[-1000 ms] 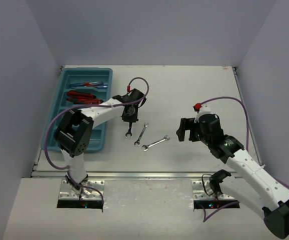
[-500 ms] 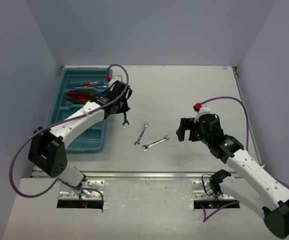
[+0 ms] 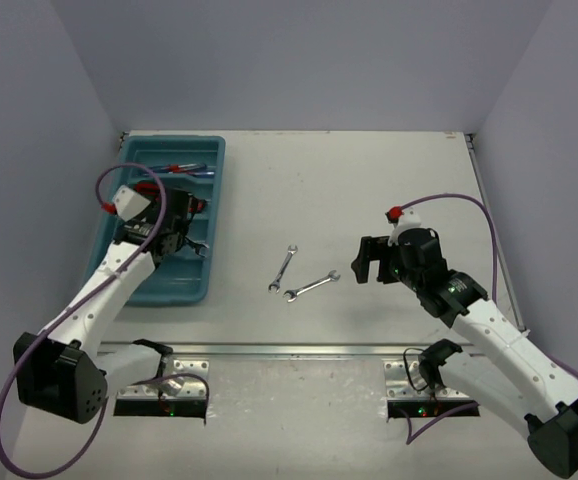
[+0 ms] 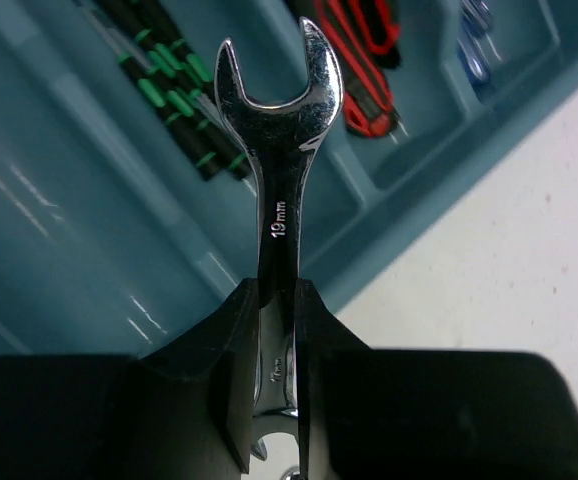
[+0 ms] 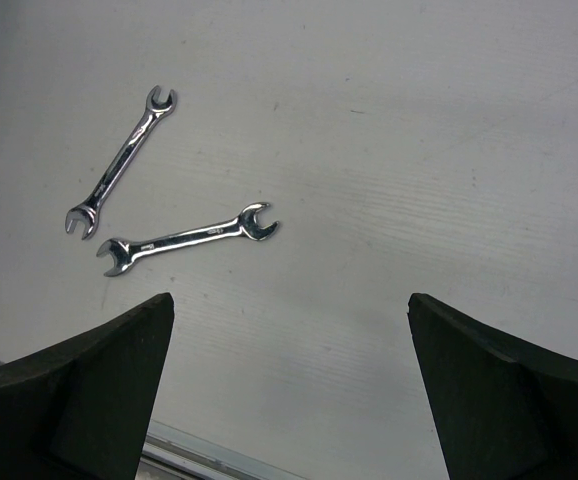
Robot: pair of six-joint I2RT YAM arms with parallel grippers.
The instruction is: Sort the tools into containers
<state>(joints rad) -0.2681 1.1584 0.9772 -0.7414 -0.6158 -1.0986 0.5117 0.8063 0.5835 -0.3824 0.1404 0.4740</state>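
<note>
SORTING BENCH: We look down on a white table (image 3: pixel 389 180) with the teal tray (image 3: pixel 212 150) at its far left. The left gripper (image 4: pixel 277 300) is clenched on a silver open-end wrench (image 4: pixel 277 150) low on its shank. It holds the wrench above the tray's near half, head over the divider (image 4: pixel 364 195) between the black-green screwdrivers (image 4: pixel 174 95) and the red-and-black pliers (image 4: pixel 354 60). The right gripper (image 5: pixel 287 310) hovers spread wide and empty, just right of two wrenches (image 5: pixel 187 238) lying on the table.

The risk, as we judge it, is that a release here strikes the divider. The wrench could then bridge two compartments or land among the screwdrivers, a mis-sort.

A second earlier the left arm (image 3: pixel 109 285) hung over the table beside the tray, and it has since swung left. The right arm (image 3: pixel 489 320) and both loose wrenches have not moved.
</note>
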